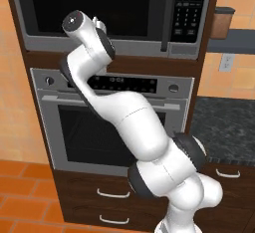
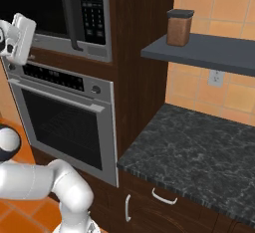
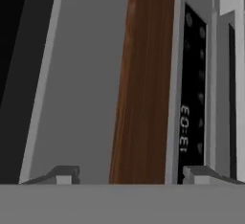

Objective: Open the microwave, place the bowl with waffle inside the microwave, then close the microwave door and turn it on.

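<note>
The microwave (image 1: pixel 99 43) is built in above a wall oven. Its door (image 1: pixel 94 3) is shut, with a black curved handle (image 1: pixel 164 15) and the black keypad (image 1: pixel 191 8) to its right. My arm reaches up to the microwave's lower grey frame at the left, well left of the handle. In the hand view, which is rolled sideways, my gripper (image 3: pixel 131 177) is open. Its fingertips (image 3: pixel 62 175) stand wide apart with nothing between them, facing the grey frame (image 3: pixel 76 74) and the brown wood strip (image 3: pixel 143 74). The bowl and the waffle are out of view.
The steel wall oven (image 1: pixel 114 122) with its lit control panel (image 1: pixel 124 83) sits under the microwave, above drawers (image 1: pixel 112 193). To the right are a dark stone counter (image 2: pixel 199 152) and a grey shelf (image 2: pixel 209 53) carrying a brown canister (image 2: pixel 179 27).
</note>
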You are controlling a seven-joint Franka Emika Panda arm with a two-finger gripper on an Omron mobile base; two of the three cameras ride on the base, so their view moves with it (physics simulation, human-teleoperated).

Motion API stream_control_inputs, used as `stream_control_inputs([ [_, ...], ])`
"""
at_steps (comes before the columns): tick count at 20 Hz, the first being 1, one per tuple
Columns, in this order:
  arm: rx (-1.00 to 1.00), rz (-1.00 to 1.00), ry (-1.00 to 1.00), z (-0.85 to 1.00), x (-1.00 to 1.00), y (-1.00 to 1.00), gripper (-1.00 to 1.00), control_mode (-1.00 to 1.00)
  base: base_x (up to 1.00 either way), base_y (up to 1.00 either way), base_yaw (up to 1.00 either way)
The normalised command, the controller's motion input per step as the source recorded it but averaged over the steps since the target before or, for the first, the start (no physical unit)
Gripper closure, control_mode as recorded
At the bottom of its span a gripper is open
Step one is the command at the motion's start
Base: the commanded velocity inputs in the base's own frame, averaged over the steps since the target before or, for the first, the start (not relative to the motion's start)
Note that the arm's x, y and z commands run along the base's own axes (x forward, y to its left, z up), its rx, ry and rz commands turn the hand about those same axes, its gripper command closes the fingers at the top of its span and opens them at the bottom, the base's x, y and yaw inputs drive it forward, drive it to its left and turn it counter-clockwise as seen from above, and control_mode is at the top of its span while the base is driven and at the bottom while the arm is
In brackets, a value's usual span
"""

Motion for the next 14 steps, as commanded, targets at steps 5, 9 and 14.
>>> stream_control_inputs([
  [5, 0.0, 0.04, 0.02, -0.14, 0.86, -0.06, -1.0, -1.0, 0.0, 0.0, 0.0],
  [9, 0.0, 0.01, -0.06, 0.0, -0.67, -0.07, -1.0, -1.0, 0.0, 0.0, 0.0],
  [14, -0.01, 0.06, 0.01, -0.47, -1.0, -0.77, -1.0, -1.0, 0.0, 0.0, 0.0],
])
